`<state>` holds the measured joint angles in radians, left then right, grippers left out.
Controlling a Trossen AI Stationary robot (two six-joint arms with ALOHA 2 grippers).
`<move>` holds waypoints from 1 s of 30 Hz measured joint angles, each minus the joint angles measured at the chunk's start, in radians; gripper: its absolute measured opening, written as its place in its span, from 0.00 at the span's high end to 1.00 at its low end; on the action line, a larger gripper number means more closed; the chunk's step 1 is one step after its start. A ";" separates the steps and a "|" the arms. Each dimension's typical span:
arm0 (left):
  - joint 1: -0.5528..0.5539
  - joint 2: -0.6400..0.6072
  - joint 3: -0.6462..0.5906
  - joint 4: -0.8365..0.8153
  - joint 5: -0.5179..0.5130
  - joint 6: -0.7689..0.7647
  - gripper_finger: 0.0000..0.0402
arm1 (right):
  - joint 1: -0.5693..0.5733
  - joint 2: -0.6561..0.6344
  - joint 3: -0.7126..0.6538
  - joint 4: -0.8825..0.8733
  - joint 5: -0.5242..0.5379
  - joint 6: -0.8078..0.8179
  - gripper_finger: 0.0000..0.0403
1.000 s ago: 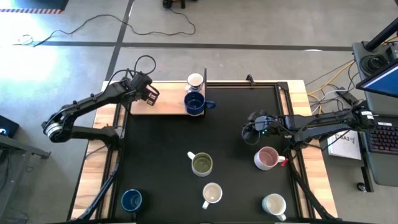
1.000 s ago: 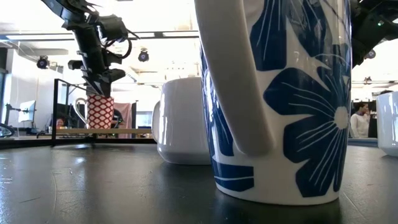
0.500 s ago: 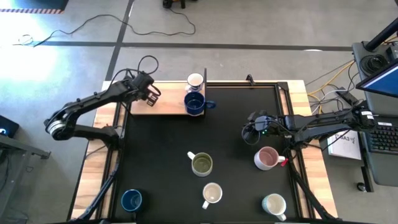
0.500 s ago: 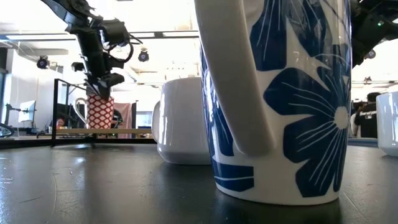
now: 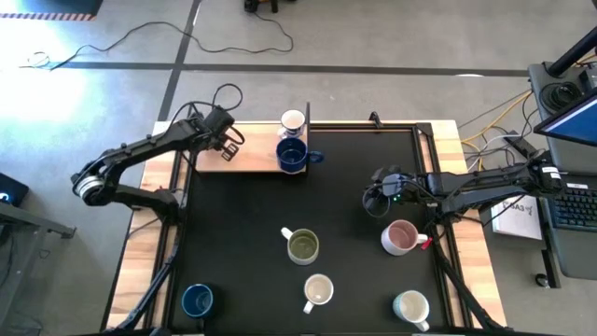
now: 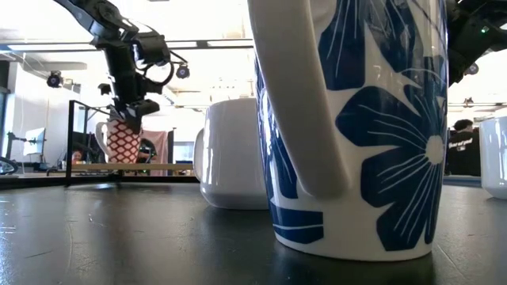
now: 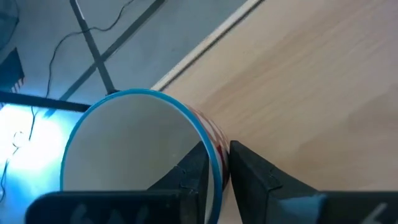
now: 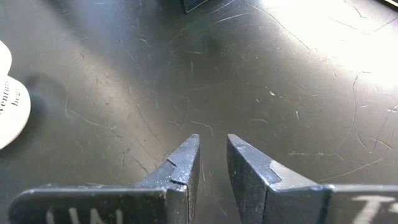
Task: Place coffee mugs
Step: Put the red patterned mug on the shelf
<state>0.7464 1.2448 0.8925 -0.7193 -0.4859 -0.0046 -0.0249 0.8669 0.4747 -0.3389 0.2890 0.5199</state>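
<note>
A mug with a red-and-white pattern and a blue rim (image 7: 124, 143) stands on the wooden board (image 5: 247, 161) at the table's far left; it shows in the low view (image 6: 123, 144) and is hidden under the hand in the high view. My left gripper (image 7: 216, 149) is shut on it from above (image 5: 228, 142). A white mug (image 5: 293, 121) and a dark blue mug (image 5: 292, 156) stand on the board's right end. My right gripper (image 5: 378, 201) hovers open over the black mat (image 8: 205, 93), holding nothing. My left gripper holds the patterned mug by its rim (image 7: 210, 134), one finger inside the cup and one finger (image 7: 249, 168) outside against the wall. The fingers come slanting down from above. The mug's base is at the board, and it leans a little in the low view.
On the black mat stand an olive-green mug (image 5: 303, 245), a cream mug (image 5: 318, 290), a pink mug (image 5: 401, 237), a white mug (image 5: 411, 306) and a dark blue mug (image 5: 198, 301). A blue-flowered mug (image 6: 356, 119) fills the low view's front.
My left gripper has sunk slightly over the patterned mug, rolled a little and shut on its rim. The mug, upright before, now leans slightly on the board.
</note>
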 joint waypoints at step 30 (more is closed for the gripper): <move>0.216 0.025 0.042 0.066 0.186 0.378 0.89 | 0.000 0.000 0.000 0.000 0.000 0.000 0.83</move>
<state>0.9620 1.2700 0.9344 -0.6529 -0.2999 0.3733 -0.0250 0.8669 0.4747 -0.3386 0.2890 0.5201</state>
